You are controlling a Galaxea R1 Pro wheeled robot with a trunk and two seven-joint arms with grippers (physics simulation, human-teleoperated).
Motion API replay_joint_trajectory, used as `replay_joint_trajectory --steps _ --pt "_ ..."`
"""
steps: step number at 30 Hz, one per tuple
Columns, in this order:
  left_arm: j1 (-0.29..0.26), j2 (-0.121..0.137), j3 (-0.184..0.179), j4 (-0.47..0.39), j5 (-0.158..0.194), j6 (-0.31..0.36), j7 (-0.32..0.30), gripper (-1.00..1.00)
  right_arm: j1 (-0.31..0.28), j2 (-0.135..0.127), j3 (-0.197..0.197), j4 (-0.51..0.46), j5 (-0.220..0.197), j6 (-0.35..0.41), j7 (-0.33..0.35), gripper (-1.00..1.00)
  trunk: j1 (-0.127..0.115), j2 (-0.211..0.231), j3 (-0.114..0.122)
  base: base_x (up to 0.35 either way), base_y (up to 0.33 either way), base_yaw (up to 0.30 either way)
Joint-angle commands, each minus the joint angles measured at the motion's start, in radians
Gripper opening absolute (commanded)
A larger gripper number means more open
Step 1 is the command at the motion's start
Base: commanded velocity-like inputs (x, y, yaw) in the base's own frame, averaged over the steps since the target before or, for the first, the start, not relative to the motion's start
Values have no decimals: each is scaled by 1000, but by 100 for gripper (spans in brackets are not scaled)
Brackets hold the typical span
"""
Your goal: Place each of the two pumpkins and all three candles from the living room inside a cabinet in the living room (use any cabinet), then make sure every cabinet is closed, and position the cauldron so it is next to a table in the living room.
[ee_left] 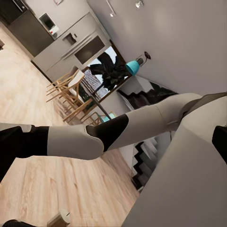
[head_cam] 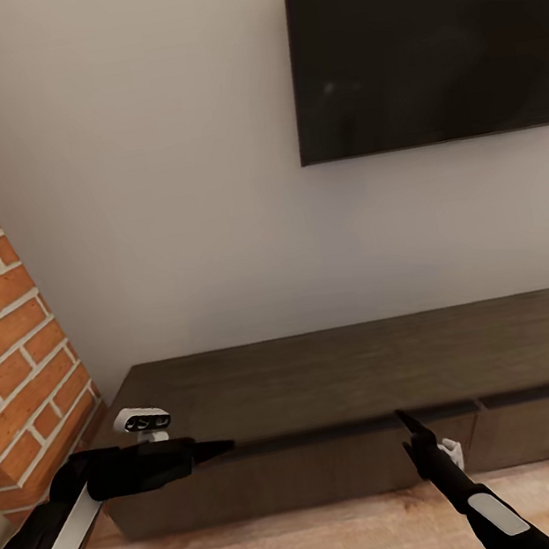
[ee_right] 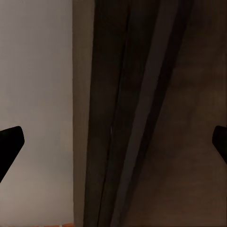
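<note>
Both claws, left [head_cam: 225, 447] and right [head_cam: 402, 418], at the cabinet's [head_cam: 344, 370] front edge.

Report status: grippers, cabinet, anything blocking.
Right gripper open, tip at the cabinet front's top edge. Left gripper pointing sideways along that front, state unclear. Cabinet fronts look closed. Nothing between right gripper and front.

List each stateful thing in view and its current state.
cabinet: fronts closed, top bare
television: screen dark
left hand: at the cabinet's top front edge, holding nothing; open or shut unclear
right hand: open, empty, tips at the cabinet's front edge
</note>
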State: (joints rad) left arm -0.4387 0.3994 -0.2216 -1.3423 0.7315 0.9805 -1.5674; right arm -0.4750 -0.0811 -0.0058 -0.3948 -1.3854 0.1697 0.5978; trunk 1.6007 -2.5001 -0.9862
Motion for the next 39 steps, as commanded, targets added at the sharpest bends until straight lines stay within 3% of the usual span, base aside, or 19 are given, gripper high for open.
replay_joint_trajectory --steps 1,39 --pt "-1 1 -2 0 2 11 -3 100 -1 0 -1 1 -11 10 3 100 0 0 -1 232 0 0" --pt "-1 3 -2 5 3 10 -3 100 -1 -1 -1 1 -12 -24 -71 100 0 0 -1 15 0 0"
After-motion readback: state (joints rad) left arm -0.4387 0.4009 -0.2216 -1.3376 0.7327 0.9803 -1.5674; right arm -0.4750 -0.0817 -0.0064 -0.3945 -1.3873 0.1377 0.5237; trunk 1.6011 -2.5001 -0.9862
